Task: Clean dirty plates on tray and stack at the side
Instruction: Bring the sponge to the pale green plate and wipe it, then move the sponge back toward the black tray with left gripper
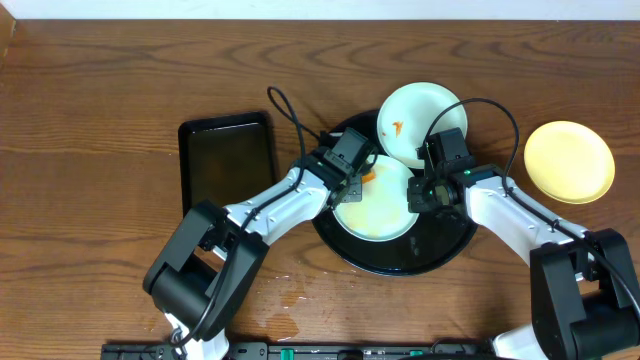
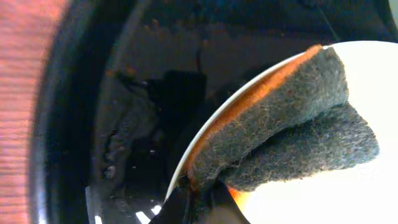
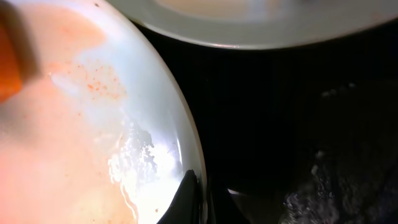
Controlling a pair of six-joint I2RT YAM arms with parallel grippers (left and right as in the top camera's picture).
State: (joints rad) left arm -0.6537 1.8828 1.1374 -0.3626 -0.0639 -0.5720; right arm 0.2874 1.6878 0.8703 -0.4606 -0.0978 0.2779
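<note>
The round black tray (image 1: 425,255) holds a pale plate (image 1: 378,212) with a wet, orange-tinged surface. My left gripper (image 1: 358,178) is shut on a sponge (image 2: 280,124), orange with a dark scouring face, which lies over that plate's (image 2: 323,199) rim. My right gripper (image 3: 199,202) is shut on the plate's (image 3: 93,124) opposite rim, one finger inside and one outside. A second pale plate (image 1: 420,125) with a small orange smear overlaps the tray's far rim. A pale yellow plate (image 1: 569,161) lies on the table to the right.
A smaller rectangular black tray (image 1: 225,160) lies left of the round one. Water drops (image 1: 290,300) sit on the wooden table near the front. Both arms reach in over the round tray's left and right sides.
</note>
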